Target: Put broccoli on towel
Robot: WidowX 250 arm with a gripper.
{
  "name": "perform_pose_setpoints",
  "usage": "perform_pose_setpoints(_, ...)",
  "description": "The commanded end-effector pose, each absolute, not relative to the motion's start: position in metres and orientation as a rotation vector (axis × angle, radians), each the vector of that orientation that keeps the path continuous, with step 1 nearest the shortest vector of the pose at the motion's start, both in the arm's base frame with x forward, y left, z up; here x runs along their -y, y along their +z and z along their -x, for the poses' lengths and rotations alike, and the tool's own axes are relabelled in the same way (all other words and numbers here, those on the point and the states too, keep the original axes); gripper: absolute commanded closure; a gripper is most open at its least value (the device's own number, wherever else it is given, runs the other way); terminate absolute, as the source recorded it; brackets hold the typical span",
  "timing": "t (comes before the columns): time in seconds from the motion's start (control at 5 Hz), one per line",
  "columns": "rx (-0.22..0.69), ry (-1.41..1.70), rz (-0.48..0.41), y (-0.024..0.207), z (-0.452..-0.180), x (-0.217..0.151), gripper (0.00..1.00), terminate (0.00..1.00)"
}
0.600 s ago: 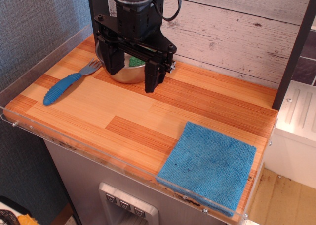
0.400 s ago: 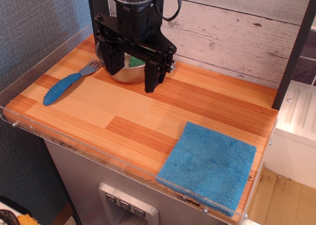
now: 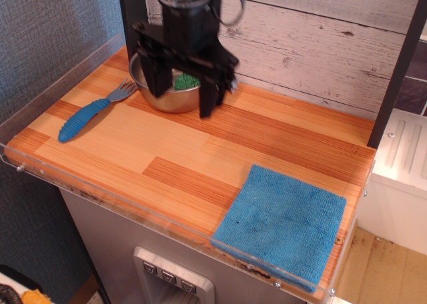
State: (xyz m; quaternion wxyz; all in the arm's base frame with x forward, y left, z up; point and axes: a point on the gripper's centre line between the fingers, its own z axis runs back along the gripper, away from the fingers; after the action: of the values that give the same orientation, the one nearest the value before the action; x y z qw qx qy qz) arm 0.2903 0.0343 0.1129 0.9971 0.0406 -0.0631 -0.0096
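The green broccoli [image 3: 186, 81] lies inside a steel bowl [image 3: 170, 99] at the back left of the wooden table, mostly hidden behind my gripper. My black gripper [image 3: 181, 99] hangs open over the bowl, one finger on each side of the broccoli, not touching it as far as I can tell. The blue towel [image 3: 283, 224] lies flat at the front right corner of the table, far from the gripper.
A fork with a blue handle [image 3: 89, 114] lies at the left of the table beside the bowl. A clear plastic rim [image 3: 133, 207] edges the table's front and left. A black post [image 3: 399, 71] stands at the right; a plank wall is behind.
My gripper is at about the same height and looks blurred with motion. The broccoli, bowl, fork and towel have not moved.
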Motion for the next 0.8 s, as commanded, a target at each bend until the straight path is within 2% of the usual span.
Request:
perform_pose_setpoints(0.0, 0.189, 0.104, -0.107, 0.126, -0.342, -0.066, 0.0, 0.0)
perform_pose_setpoints(0.2, 0.2, 0.146, -0.104, 0.123, -0.355, -0.076, 0.0, 0.0)
perform_pose_setpoints(0.6, 0.16, 0.201, -0.143, 0.101, -0.377, -0.091, 0.0, 0.0)
